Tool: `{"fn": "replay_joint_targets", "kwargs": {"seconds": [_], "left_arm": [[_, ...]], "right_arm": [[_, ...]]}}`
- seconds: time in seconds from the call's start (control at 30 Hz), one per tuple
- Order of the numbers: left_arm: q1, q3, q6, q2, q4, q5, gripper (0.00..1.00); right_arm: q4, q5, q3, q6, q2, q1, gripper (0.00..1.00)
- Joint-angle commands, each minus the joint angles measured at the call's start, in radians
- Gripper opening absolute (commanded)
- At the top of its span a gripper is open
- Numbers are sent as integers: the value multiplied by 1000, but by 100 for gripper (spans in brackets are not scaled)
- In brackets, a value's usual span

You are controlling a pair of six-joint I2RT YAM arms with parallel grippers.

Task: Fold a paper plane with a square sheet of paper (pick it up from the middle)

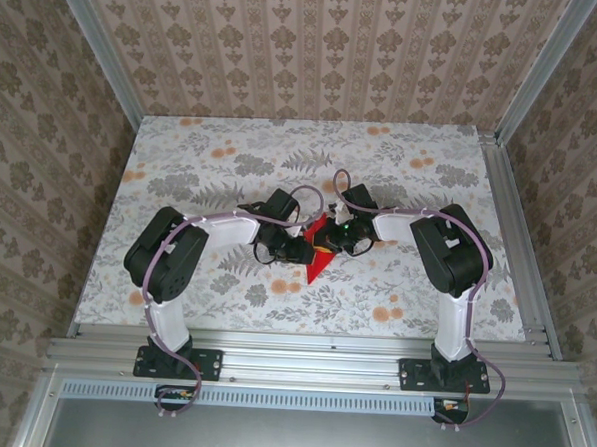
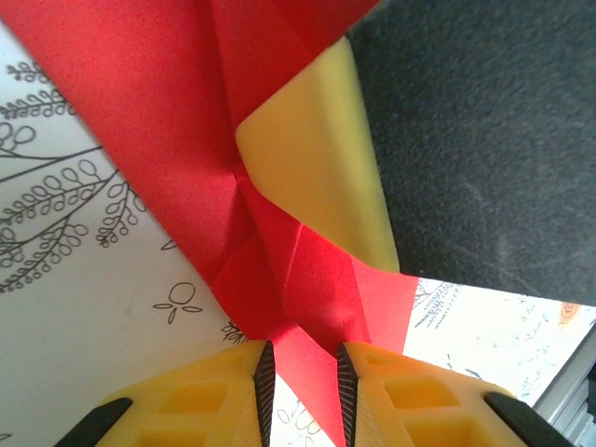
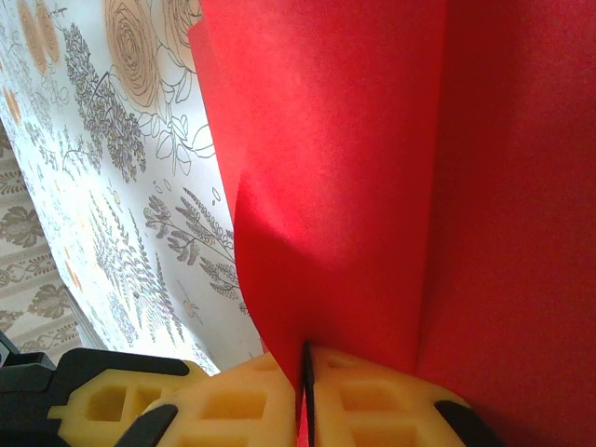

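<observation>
The square sheet of paper [image 1: 317, 253], red and creased, hangs above the middle of the table between my two grippers. In the left wrist view the paper [image 2: 168, 112] shows several folds beside a yellow finger of my right gripper. A narrow red strip of it runs down between my left gripper's [image 2: 303, 363] pads. Those pads stand apart, with table showing in the gap. In the right wrist view the paper [image 3: 372, 186] rises as a broad red wall. My right gripper [image 3: 305, 363] is shut on its lower edge. From above, the left gripper [image 1: 297, 245] and right gripper [image 1: 336, 240] nearly meet.
The floral tablecloth [image 1: 411, 169] stretches on all sides of the arms. Patterned walls [image 1: 328, 45] and aluminium rails [image 1: 509, 225] close in the table at the back and sides. A dark grey part of the right arm [image 2: 484, 140] sits close behind the paper.
</observation>
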Motion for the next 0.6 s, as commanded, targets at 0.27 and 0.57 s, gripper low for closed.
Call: {"fn": "replay_joint_targets", "kwargs": {"seconds": [0.27,0.57], "left_arm": [[6,23,-34,-13,42,40,34],[6,-4,-67,-71,42,27,37]], "right_arm": [[-28,11,-29,1,20,-4,14],[-23,14,-37,3,18,-4,14]]}}
